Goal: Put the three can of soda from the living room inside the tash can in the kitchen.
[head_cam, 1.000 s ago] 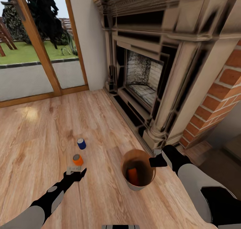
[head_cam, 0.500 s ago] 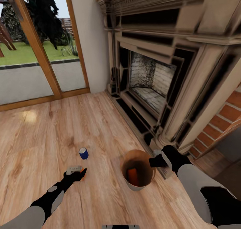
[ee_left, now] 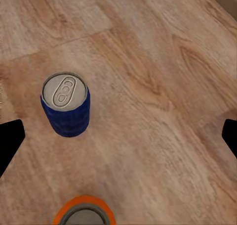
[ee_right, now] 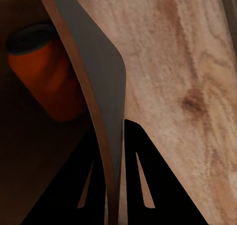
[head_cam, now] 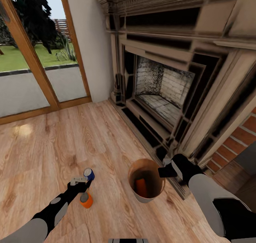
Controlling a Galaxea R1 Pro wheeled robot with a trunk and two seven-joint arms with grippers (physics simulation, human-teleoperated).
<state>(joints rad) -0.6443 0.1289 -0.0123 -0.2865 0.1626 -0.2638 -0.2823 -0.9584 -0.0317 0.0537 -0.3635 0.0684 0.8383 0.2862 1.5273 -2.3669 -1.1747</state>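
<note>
The left pincer [head_cam: 80, 181] hangs low over the plank floor [head_cam: 53, 140] with its jaws apart, nothing between them; in the left wrist view the blue can [ee_left: 65, 105] stands upright between the two dark finger tips, nearer one side, and the orange can [ee_left: 84, 212] stands just beside it. In the head view the blue can [head_cam: 89, 173] sits right at the pincer's tip and the orange can [head_cam: 85, 200] is close under the forearm. The right pincer [head_cam: 163, 172] is clamped on the rim of the tash can [head_cam: 146, 197], one jaw inside and one outside the wall, and a third orange can [ee_right: 47, 76] lies tilted inside it. Beyond stand the fireplace [head_cam: 170, 79] and the glass doors [head_cam: 28, 58]. Judging by this, the step in hand is picking up the second can; the next move calls for centring the open jaws around the blue can, lowering, and closing without knocking over its orange neighbour.
</note>
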